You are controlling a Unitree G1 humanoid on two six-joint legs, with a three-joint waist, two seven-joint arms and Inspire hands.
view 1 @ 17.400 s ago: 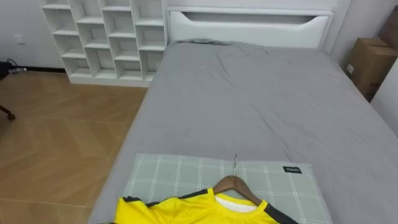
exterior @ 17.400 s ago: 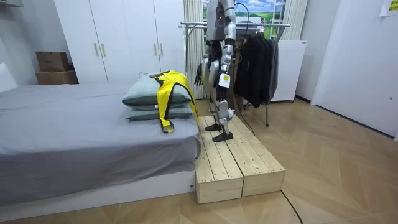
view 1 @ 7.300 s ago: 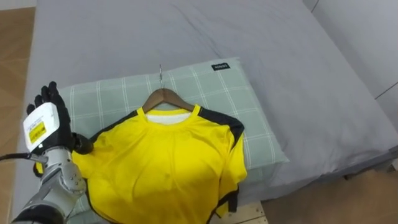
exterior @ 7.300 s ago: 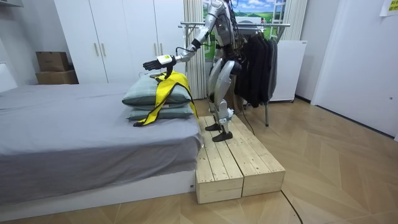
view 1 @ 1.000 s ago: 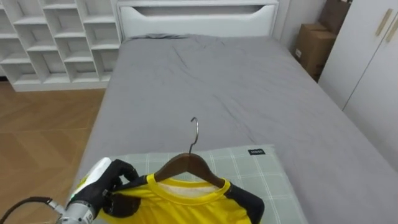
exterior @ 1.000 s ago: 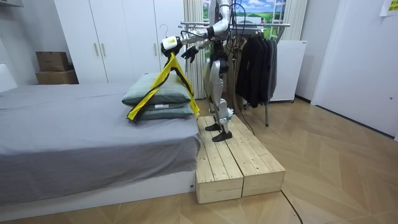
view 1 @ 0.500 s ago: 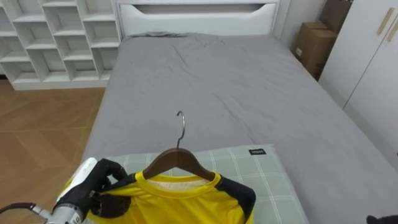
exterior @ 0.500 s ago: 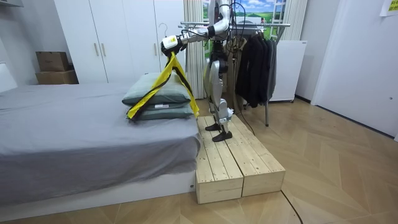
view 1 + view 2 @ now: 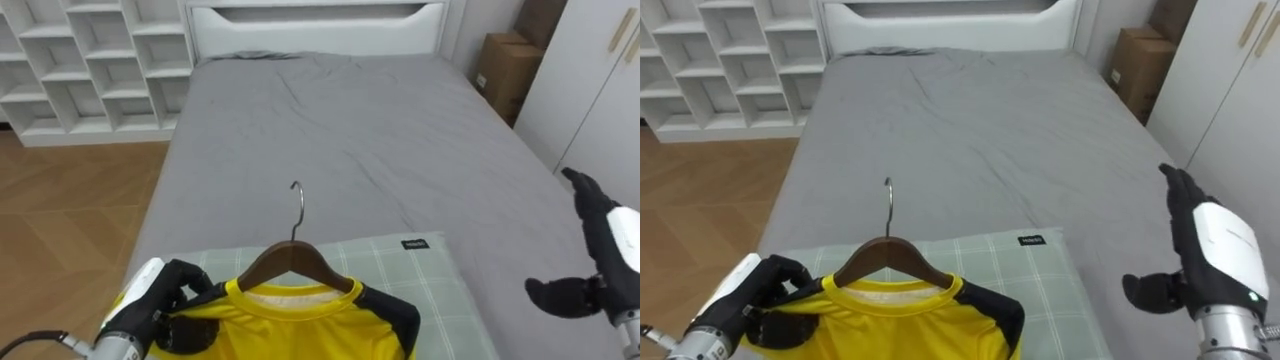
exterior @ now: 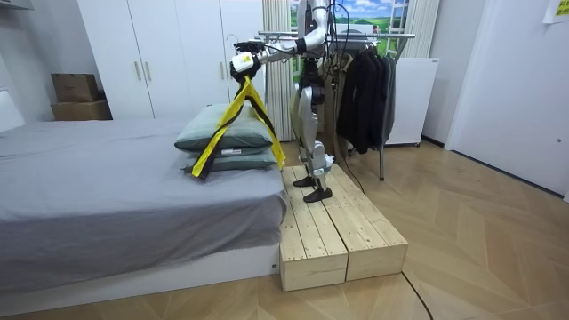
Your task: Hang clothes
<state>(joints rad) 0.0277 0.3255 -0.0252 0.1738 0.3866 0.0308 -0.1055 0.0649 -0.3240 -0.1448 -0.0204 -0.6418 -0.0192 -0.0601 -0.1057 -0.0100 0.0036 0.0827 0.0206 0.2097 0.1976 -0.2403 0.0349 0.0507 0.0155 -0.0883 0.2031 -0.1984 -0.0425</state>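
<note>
now, head view: the left hand (image 9: 165, 300) is clamped on the yellow shirt (image 9: 300, 330) at its shoulder, over the wooden hanger (image 9: 290, 262), above the checked pillow (image 9: 440, 290) at the foot edge of the grey bed (image 9: 350, 130), and the right hand (image 9: 600, 250) hovers by the bed's right edge, fingers apart. room view: the shirt hangs from that raised hand, tail on the pillow, robot on the wooden platform (image 10: 342, 231), clothes rail (image 10: 356, 36) just behind. best keep the hook upright, grip firm, and turn to the rail.
</note>
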